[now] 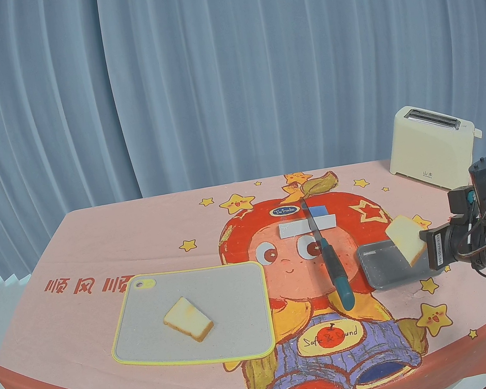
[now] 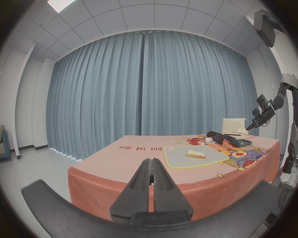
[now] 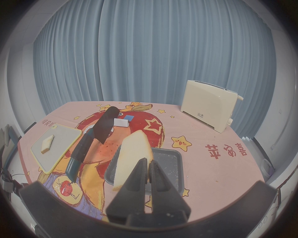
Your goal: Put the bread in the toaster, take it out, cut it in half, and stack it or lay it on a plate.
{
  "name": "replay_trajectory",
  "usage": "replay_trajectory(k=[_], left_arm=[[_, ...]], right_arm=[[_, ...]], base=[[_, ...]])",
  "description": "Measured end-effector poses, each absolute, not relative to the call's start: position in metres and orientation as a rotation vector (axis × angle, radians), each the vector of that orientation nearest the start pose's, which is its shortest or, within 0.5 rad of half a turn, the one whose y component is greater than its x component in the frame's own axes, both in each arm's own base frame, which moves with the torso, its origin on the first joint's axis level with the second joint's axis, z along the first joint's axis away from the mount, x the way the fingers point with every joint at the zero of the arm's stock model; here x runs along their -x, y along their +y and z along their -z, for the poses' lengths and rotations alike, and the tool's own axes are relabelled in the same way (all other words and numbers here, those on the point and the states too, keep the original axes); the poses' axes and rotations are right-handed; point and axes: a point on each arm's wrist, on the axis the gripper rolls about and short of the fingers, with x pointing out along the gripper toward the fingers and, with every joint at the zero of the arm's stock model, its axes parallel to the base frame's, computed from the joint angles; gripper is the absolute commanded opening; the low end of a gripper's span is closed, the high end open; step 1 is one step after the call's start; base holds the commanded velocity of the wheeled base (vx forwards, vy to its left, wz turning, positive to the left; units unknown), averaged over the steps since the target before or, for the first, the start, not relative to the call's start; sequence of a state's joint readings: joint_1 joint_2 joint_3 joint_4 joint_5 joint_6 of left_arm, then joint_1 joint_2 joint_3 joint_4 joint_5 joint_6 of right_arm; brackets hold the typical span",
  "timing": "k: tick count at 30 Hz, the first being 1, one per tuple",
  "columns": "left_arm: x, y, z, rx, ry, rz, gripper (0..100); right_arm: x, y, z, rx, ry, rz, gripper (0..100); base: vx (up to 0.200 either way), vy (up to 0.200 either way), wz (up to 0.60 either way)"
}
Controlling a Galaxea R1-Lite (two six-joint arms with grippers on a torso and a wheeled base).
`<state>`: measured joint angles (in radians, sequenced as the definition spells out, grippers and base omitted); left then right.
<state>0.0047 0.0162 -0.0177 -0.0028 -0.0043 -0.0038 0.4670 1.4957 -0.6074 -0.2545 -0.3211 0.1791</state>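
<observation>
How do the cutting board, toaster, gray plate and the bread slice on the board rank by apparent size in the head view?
1. cutting board
2. toaster, though it stands farthest back
3. gray plate, partly covered by the held bread
4. bread slice on the board

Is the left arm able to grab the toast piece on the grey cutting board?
Probably yes. The half slice of toasted bread lies alone on the grey, yellow-rimmed cutting board on the robot's left, nothing covering it. The left end effector is shut and must open first.
</observation>
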Motion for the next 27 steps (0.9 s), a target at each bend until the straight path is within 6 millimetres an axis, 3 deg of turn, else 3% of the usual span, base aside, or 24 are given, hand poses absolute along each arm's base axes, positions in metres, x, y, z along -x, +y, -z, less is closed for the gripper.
replay_trajectory(k=[27], left_arm=[[0.0229, -0.0002, -0.0810, 0.004, -0.004, 0.000, 0]], right_arm=[[-0.2052, 0.0953, -0.1482, 0.080, 0.606, -0.088, 0]], base=[[0.000, 0.000, 0.00]])
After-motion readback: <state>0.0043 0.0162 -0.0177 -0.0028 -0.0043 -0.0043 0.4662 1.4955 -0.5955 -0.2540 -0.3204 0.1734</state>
